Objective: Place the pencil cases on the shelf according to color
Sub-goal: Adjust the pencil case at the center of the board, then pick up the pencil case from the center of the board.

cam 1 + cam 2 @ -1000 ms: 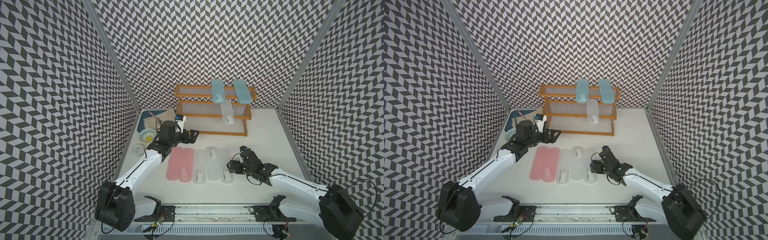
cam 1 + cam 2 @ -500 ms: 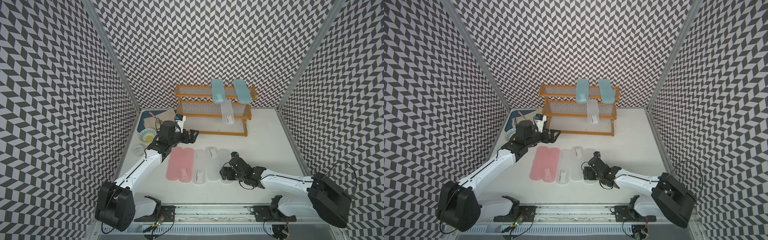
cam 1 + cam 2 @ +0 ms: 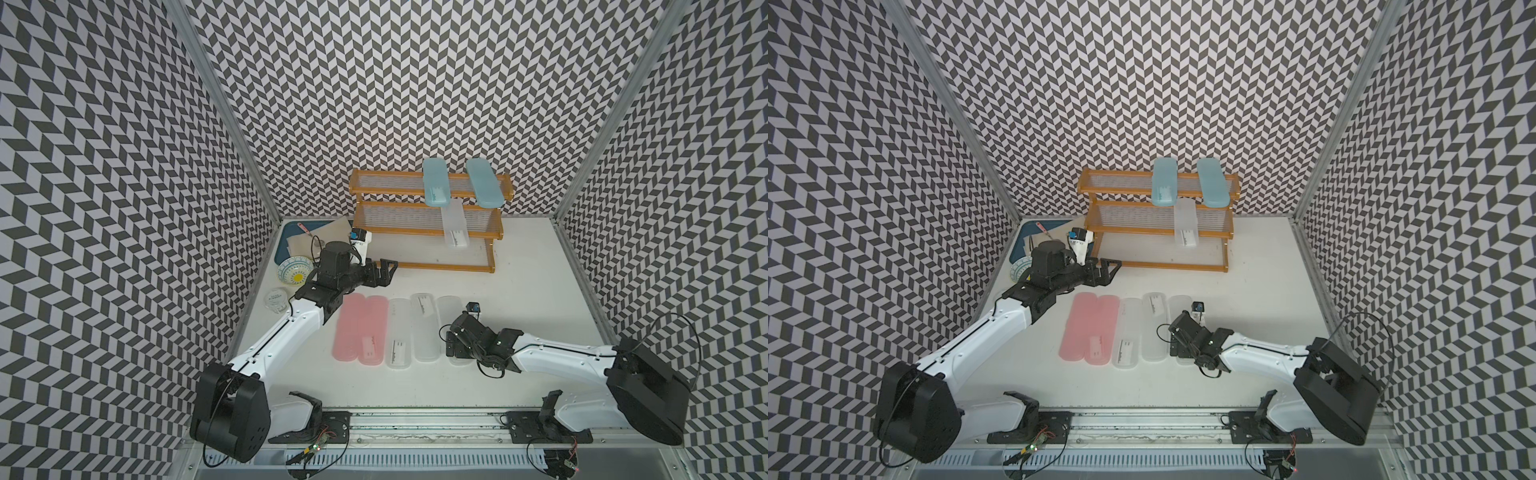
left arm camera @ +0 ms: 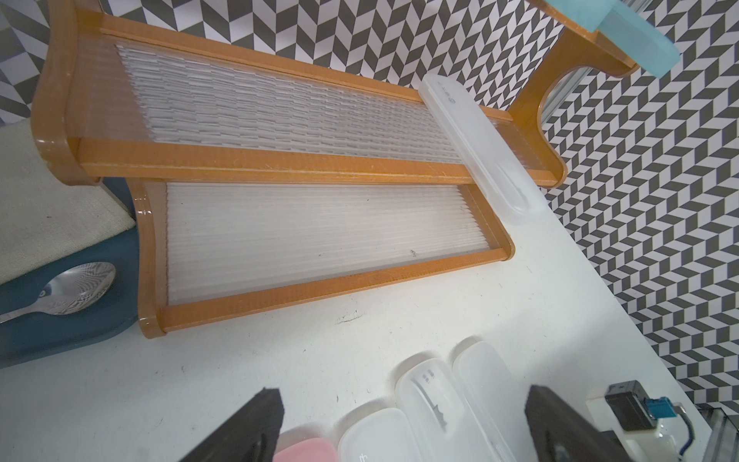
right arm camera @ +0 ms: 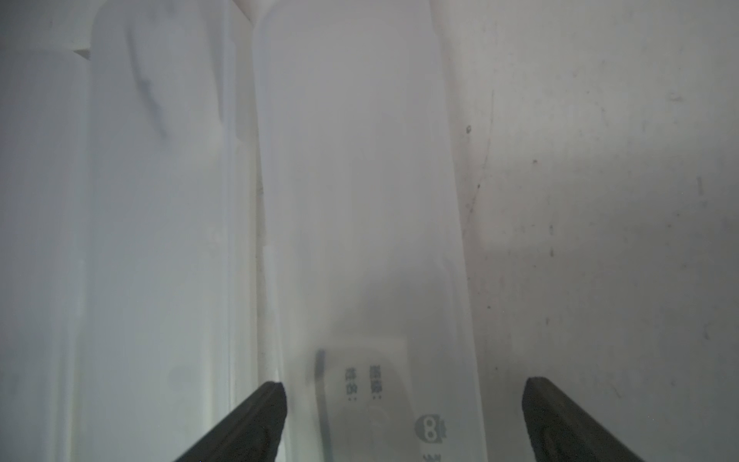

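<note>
The shelf (image 3: 440, 266) stands at the back with two light blue pencil cases (image 3: 435, 188) (image 3: 484, 187) on its top tier. A frosted white case (image 3: 455, 226) lies across the middle tier and juts over its front. In a row on the table lie two pink cases (image 3: 360, 330) and three white ones (image 3: 424, 326). My right gripper (image 3: 454, 348) (image 5: 404, 404) is open, low over the near end of the rightmost white case (image 5: 360, 200), one finger on each side, not clamped. My left gripper (image 3: 384, 272) (image 4: 400, 408) is open and empty, above the table between the shelf's left end and the row.
A dark blue tray (image 3: 286, 245) with a cloth and a spoon (image 4: 76, 280) sits at the back left beside the shelf. A patterned bowl (image 3: 295, 272) and a small glass jar (image 3: 276, 299) stand along the left wall.
My right arm has come down a little over the rightmost white case, and its jaws have widened. The left arm has stayed in place.
</note>
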{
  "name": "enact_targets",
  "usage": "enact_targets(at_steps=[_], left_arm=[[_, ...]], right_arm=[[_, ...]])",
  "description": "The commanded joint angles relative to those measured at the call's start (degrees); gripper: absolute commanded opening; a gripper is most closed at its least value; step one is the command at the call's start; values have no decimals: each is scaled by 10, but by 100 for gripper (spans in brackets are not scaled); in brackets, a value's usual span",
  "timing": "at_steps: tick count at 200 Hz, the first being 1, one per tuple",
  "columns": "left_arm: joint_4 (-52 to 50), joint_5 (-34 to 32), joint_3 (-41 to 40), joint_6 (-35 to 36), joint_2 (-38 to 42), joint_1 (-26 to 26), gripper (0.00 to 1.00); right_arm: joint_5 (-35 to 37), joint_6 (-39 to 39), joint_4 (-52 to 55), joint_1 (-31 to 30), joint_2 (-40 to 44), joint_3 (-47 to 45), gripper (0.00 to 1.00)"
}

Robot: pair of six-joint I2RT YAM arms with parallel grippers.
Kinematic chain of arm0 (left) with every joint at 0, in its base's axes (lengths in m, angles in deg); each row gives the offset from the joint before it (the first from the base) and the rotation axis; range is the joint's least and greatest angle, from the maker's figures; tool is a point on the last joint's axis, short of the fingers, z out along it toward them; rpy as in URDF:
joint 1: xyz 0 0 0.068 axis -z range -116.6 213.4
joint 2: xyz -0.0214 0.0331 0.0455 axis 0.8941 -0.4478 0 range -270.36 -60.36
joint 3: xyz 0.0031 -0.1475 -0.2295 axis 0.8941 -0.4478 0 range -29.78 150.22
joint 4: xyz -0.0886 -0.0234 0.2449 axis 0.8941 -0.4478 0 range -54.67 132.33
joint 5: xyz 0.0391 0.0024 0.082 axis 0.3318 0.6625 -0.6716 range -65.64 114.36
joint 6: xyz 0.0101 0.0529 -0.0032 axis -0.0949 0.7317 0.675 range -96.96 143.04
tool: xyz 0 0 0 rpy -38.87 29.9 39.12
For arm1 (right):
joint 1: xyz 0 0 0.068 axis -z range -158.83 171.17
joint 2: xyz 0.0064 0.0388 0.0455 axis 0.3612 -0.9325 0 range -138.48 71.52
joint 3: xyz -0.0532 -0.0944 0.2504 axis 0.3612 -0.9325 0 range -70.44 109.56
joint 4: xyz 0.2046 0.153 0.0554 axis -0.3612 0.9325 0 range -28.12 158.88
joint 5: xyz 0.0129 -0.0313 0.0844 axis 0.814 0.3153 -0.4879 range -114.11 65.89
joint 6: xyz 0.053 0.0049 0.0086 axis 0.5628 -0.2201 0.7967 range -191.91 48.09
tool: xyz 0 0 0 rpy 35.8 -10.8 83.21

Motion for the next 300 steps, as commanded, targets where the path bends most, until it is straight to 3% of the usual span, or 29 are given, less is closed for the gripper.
enact_targets(at_steps=[1, 36, 69, 135, 168, 206, 252, 274, 300], left_arm=[[-4, 4, 16, 6, -7, 3, 100], [-4, 2, 16, 6, -5, 3, 100], [-5, 1, 16, 7, -4, 2, 100], [-5, -12, 14, 12, 6, 2, 99], [-10, -34, 15, 18, 15, 1, 100], [-8, -38, 15, 11, 26, -17, 100], [30, -28, 1, 0, 62, -75, 100], [10, -5, 42, -20, 57, -102, 100], [53, -10, 31, -7, 66, -118, 100]], right_arm=[[-1, -7, 33, 2, 30, -17, 96], [-60, -39, 14, -14, 65, -29, 97], [-38, -15, 53, -34, 67, -39, 100], [-26, 4, 24, -62, 22, -59, 100], [-1, 33, 28, -79, 17, -61, 87], [26, 56, 49, -92, 69, -66, 58], [59, 38, 104, -93, 167, -3, 57], [79, 23, 118, -93, 169, 50, 58], [90, -2, 105, -92, 140, 116, 59]])
